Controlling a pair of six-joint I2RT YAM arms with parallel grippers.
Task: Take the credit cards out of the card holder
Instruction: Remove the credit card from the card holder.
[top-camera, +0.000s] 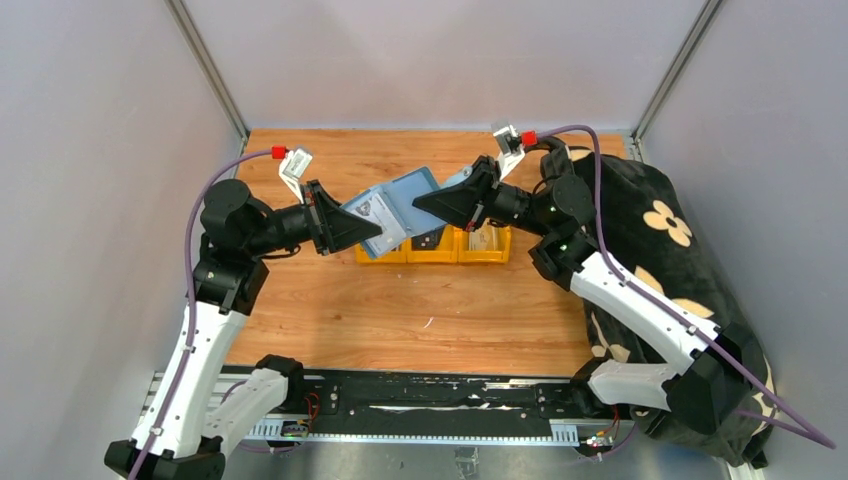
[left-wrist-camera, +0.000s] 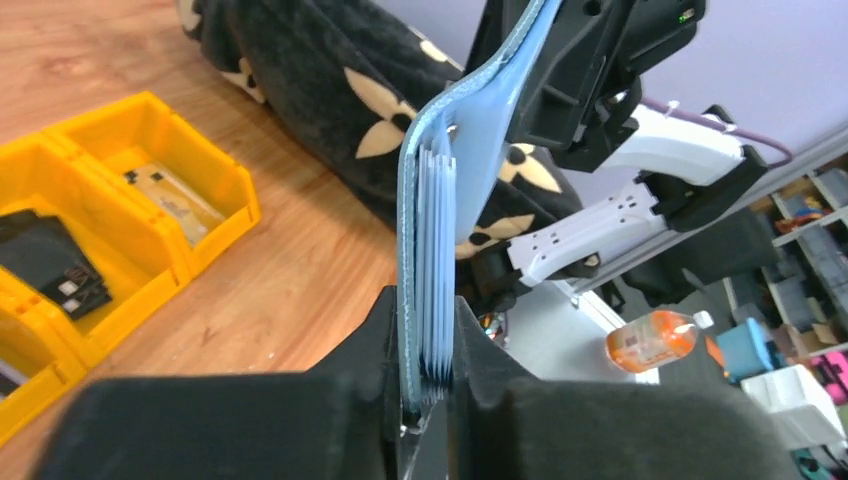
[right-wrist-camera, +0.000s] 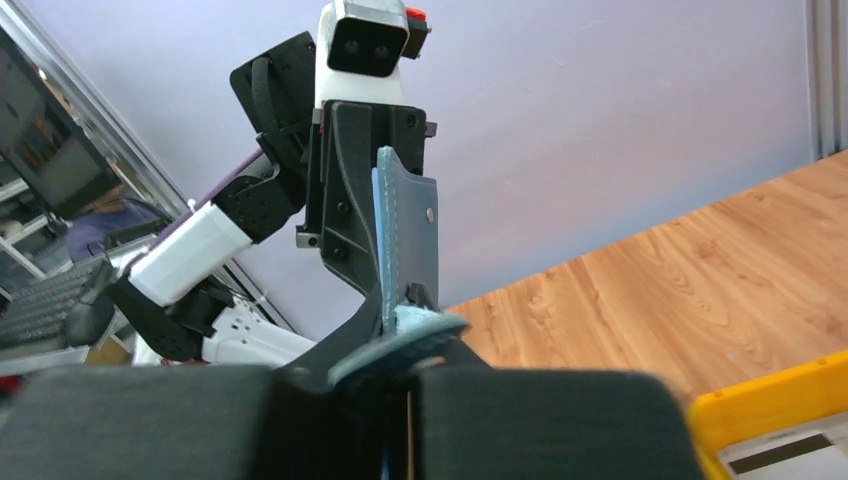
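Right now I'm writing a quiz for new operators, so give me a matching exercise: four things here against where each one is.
Things:
1. card holder
2. bins
3. blanket
4. bottle

Places:
A. standing on the table
B. off the table, in the background
C. in mid-air above the table
D. along the table's right edge

Pairs: 1-C, 2-A, 3-D, 4-B

I count one card holder (top-camera: 400, 200), with one pale card (top-camera: 372, 212) showing on it and more card edges (left-wrist-camera: 437, 260) packed too tight for me to number. There are two grippers: the left gripper (top-camera: 377, 232) at its 8 o'clock and the right gripper (top-camera: 420, 200) at its 3 o'clock. At its 6 o'clock I have three yellow bins (top-camera: 435, 257), the 3 o'clock bin with one tan card (left-wrist-camera: 172, 202) and the middle one with dark cards (left-wrist-camera: 55, 268) I can't number, plus one flower-print blanket (top-camera: 650, 240) and one orange bottle (left-wrist-camera: 655, 342).
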